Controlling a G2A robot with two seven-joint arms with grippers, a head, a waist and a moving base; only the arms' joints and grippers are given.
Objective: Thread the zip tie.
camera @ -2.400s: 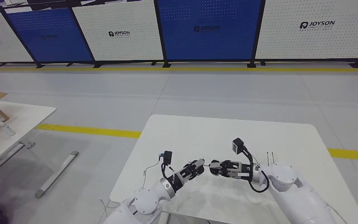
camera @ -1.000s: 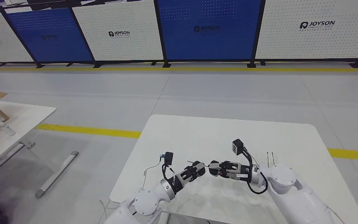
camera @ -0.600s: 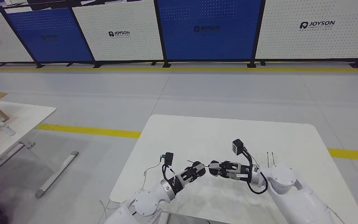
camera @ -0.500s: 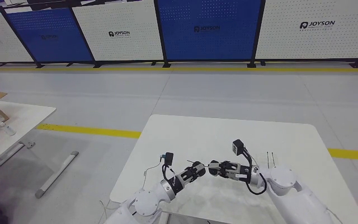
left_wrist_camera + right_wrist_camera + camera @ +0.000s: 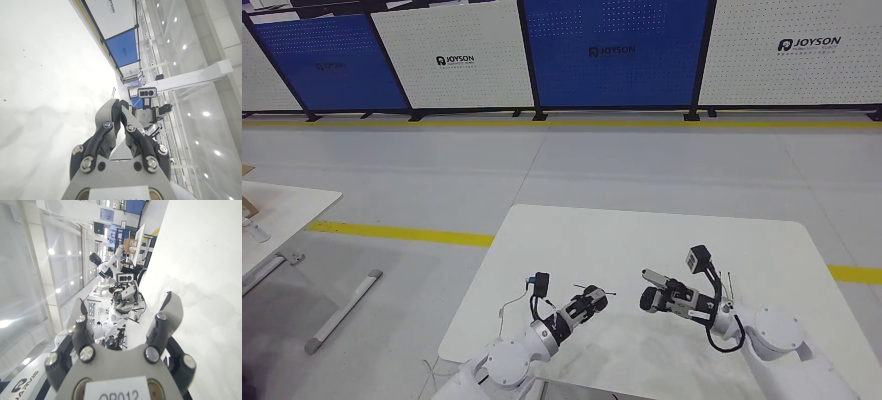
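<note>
On the white table, near its front edge, the 2 arms face each other with a gap between them. The right gripper is spread wide, with nothing in it. The left gripper is clenched, fingers pressed together, pinching the thin black zip tie above the tabletop. 2 spare black ties lie side by side near the right arm.
</note>
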